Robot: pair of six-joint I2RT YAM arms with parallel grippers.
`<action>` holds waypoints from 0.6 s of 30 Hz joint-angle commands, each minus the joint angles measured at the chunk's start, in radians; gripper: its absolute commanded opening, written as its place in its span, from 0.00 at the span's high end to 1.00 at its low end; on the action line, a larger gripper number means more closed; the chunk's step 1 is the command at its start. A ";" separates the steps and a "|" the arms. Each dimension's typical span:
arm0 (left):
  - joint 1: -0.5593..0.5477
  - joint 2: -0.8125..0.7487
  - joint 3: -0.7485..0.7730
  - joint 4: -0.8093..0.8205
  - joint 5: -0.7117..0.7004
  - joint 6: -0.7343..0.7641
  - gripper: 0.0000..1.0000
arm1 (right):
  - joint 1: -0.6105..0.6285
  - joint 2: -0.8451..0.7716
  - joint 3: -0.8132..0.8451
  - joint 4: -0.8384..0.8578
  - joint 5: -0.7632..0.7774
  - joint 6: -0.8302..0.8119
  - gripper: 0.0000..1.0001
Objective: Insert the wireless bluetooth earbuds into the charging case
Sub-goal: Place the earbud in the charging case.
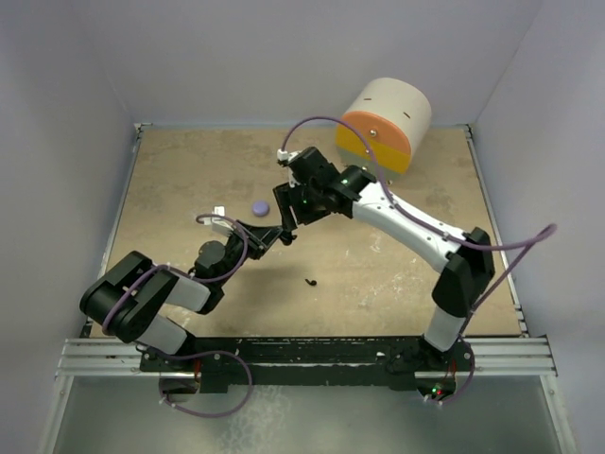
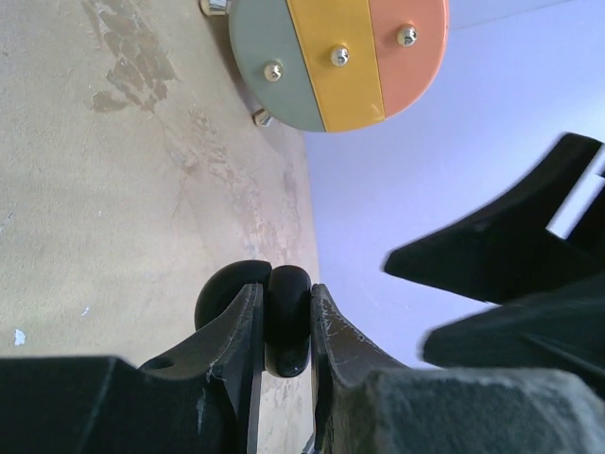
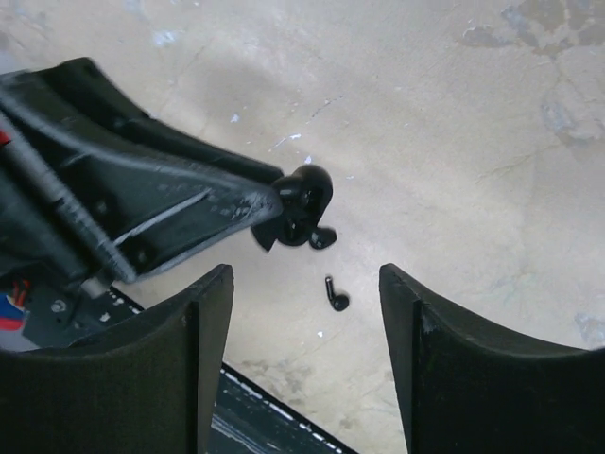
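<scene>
As right arm (image 1: 408, 216) overhangs case (image 3: 304, 200), fingers (image 3: 194, 374) spread

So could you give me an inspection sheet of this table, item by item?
Surface: worn tan tabletop, scuffed in patches.
Job's things: glossy black charging case held off the table; small black stemmed earbud lying loose on the tabletop.
Clutter: small lavender round puck; cream drum with striped face.
Grippers: left gripper shut on the case; right gripper open, holding nothing.
Cables: lavender cables looped along both arms.
Surroundings: pale lilac walls; metal rail at near edge.
</scene>
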 commanded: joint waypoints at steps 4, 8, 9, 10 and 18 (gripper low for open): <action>-0.003 0.001 0.017 0.075 0.037 -0.012 1.00 | -0.001 -0.176 -0.169 0.157 0.184 0.092 0.24; -0.003 -0.018 0.017 0.067 0.051 -0.019 1.00 | -0.002 -0.186 -0.276 0.241 0.349 0.143 0.15; -0.003 -0.024 0.019 0.067 0.060 -0.021 1.00 | -0.005 -0.188 -0.299 0.280 0.358 0.145 0.11; -0.002 -0.030 0.020 0.066 0.067 -0.026 1.00 | -0.009 -0.187 -0.319 0.321 0.371 0.149 0.10; -0.003 -0.103 0.065 -0.065 0.115 -0.004 1.00 | -0.041 -0.170 -0.422 0.468 0.404 0.121 0.03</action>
